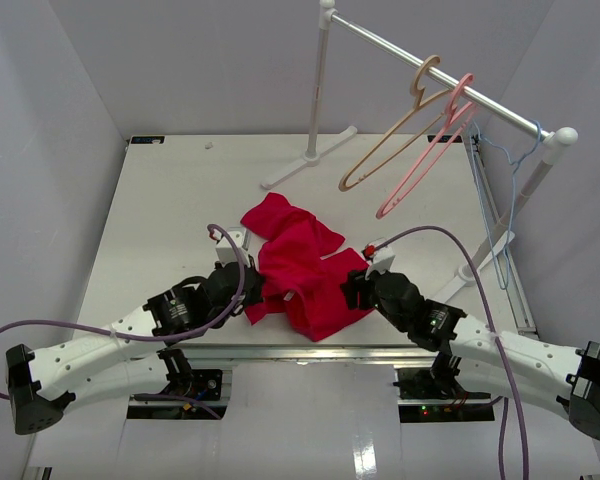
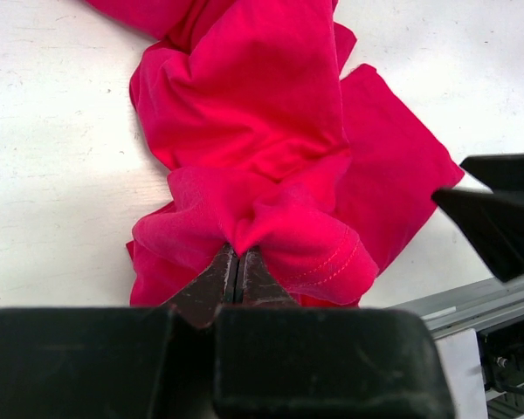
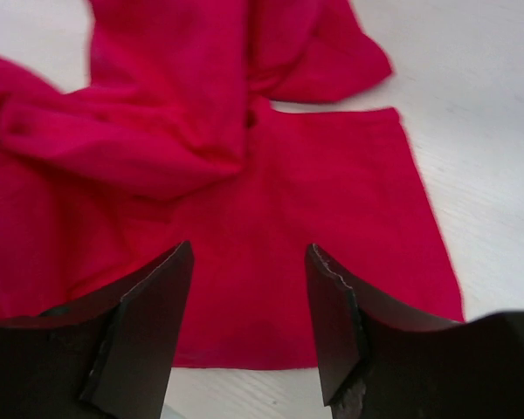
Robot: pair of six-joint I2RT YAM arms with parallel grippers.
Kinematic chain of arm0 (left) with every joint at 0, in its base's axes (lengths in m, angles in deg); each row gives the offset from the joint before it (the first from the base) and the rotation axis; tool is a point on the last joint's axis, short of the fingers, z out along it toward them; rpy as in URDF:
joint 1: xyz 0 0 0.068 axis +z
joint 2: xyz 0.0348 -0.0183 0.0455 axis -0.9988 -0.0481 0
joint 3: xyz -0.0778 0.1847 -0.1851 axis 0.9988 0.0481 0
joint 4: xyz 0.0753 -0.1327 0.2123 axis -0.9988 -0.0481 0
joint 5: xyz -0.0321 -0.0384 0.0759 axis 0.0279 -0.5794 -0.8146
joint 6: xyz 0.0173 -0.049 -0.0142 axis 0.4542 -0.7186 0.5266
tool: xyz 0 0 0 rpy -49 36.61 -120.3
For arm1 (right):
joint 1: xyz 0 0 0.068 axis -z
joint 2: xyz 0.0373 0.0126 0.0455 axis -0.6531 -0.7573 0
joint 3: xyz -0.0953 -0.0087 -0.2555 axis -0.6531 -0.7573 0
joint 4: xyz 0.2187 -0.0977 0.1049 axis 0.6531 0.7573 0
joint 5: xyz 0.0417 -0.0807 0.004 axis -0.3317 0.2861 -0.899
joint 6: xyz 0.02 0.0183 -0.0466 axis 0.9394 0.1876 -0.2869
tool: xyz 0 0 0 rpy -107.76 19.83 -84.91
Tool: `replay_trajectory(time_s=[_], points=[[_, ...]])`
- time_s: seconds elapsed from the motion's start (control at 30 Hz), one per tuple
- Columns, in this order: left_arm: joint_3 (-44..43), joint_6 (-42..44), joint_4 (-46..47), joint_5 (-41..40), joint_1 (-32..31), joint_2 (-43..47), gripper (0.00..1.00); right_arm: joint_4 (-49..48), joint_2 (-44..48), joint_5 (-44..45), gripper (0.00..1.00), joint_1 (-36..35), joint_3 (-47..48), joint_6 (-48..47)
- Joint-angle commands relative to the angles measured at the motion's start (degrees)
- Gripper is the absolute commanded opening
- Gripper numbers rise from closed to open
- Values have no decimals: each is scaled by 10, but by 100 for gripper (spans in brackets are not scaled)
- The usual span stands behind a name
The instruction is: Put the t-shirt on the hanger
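Observation:
The crimson t-shirt lies crumpled on the white table near its front edge. My left gripper is shut on a bunched fold of the t-shirt at its left side; its jaws pinch the cloth. My right gripper is open just above the shirt's flat right part, fingers apart, holding nothing. The light-blue hanger hangs at the right end of the rail, far from both grippers. The shirt's label is visible.
A clothes rail on white stands crosses the back right. A tan hanger and a pink hanger hang on it. The table's front edge lies just below the shirt.

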Motion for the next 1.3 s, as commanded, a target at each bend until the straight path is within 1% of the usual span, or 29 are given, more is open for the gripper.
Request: replay_trajectory(time_s=[0.0,0.1,0.17,0.27,0.37,0.53,0.63,1.07,1.13,1.17,1.2,1.23,1.27], points=[[-6,-1,9,-12,2,-8,0,-86,-7,-85,63,-54,8,-52],[-8,-2,11,-12,2,-13,0,-115,-47,-100,66,-91,10,-63],[-8,-1,12,-13,2,-15,0,-129,-78,-86,68,-136,16,-66],[-7,-1,13,-14,2,-15,0,-155,-122,-64,69,-173,26,-70],[-5,-2,15,-17,2,-14,0,-186,-192,-28,70,-207,41,-71],[-5,-2,15,-17,2,-17,0,-192,-261,23,70,-221,58,-55],[-4,-2,15,-18,2,-18,0,-206,-294,29,70,-224,61,-48],[0,-11,18,-30,3,-30,0,-240,-371,65,70,-254,78,-48],[1,-13,18,-28,2,-31,0,-232,-384,86,67,-254,86,-47],[2,-14,18,-28,3,-31,0,-218,-387,107,61,-254,95,-41],[5,-14,16,-28,2,-27,0,-196,-387,160,44,-254,101,-9],[7,-14,15,-26,2,-25,0,-169,-380,190,35,-254,104,13],[9,-14,11,-25,2,-20,0,-120,-358,217,22,-254,106,46]])
